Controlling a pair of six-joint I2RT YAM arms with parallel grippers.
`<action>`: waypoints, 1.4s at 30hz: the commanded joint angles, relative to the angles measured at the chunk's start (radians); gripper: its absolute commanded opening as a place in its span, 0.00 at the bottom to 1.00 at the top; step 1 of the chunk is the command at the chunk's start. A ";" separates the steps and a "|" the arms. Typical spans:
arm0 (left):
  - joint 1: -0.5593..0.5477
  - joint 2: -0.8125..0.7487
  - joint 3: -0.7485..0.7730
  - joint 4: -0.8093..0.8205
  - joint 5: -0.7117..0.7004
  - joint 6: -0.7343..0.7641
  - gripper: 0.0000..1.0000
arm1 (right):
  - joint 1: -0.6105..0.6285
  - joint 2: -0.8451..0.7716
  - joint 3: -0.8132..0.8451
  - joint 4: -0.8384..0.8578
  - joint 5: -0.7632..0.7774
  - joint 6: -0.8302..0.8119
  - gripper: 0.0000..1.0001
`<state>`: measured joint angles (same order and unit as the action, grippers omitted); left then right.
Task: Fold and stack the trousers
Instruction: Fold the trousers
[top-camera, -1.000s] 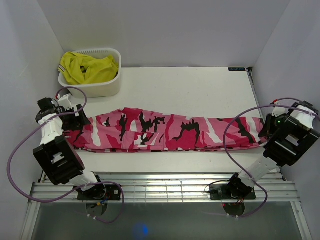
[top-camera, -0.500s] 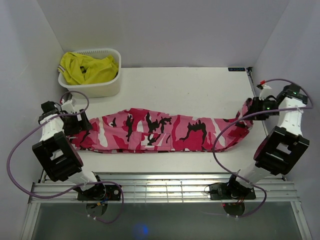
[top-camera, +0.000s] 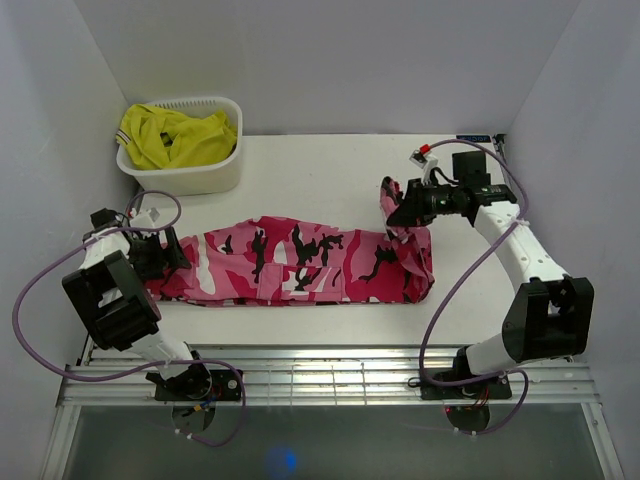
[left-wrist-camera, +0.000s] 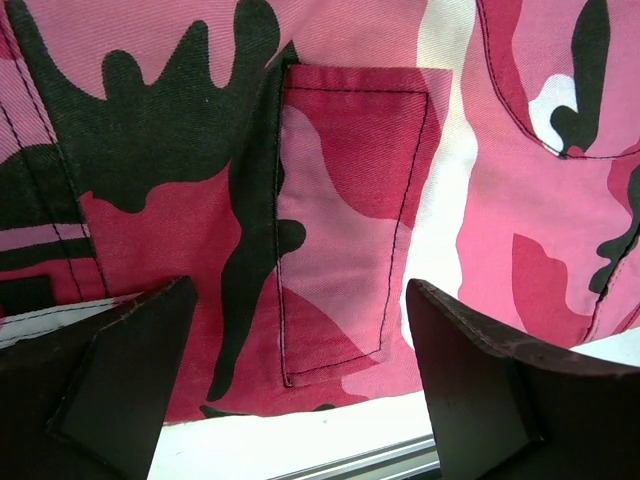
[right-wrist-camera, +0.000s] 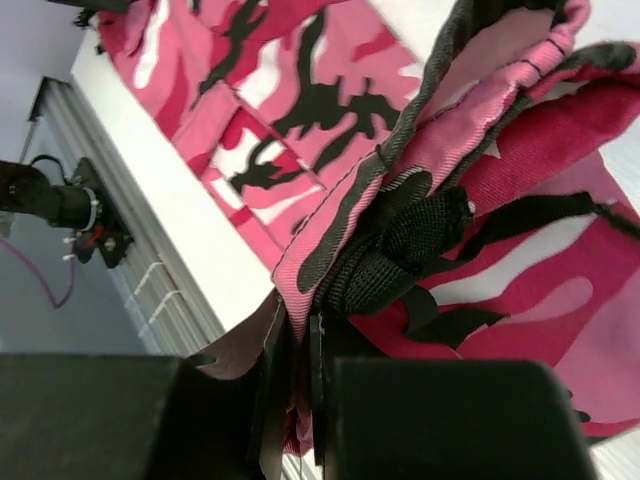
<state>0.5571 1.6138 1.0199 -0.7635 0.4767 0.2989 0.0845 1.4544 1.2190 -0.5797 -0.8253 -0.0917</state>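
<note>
Over the right half of the table (top-camera: 340, 165), our right gripper (top-camera: 397, 208) was clamped shut on the leg ends (right-wrist-camera: 440, 130) of the trousers (top-camera: 290, 262). A second earlier those ends had lain flat near the table's right edge, with the cloth stretched almost the full width. Half a second later we had raised them at that edge. Now we had carried them up and inward, so they hung above the cloth well left of where they started. Beneath the gripper the legs doubled into a loose fold. The wrist view showed the hems and a black strap (right-wrist-camera: 420, 235) bunched just beyond the closed jaws.

At the left end, our left gripper (top-camera: 165, 252) stood wide open and held nothing. Its fingers (left-wrist-camera: 120, 370) straddled the waist end over a pocket (left-wrist-camera: 350, 220); whether they pressed the cloth we could not tell. That gripper had barely shifted over the second, and the waist had stayed in place near the table's left edge.

We judged the first fold about half done, since the leg ends had yet to reach the waist and be laid down. The hanging cloth looked slack, so the fold risked landing crooked.
</note>
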 joint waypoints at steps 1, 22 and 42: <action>-0.002 -0.023 -0.014 -0.013 -0.020 0.009 0.98 | 0.086 0.001 -0.016 0.141 -0.009 0.151 0.08; -0.002 -0.020 0.012 -0.056 -0.062 0.008 0.98 | 0.438 0.067 -0.174 0.532 0.282 0.481 0.08; -0.002 -0.017 -0.009 -0.054 -0.069 0.017 0.98 | 0.557 0.244 -0.110 0.567 0.338 0.547 0.08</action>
<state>0.5568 1.6138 1.0100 -0.8047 0.4248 0.3054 0.6300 1.6852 1.0702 -0.0631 -0.4789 0.4221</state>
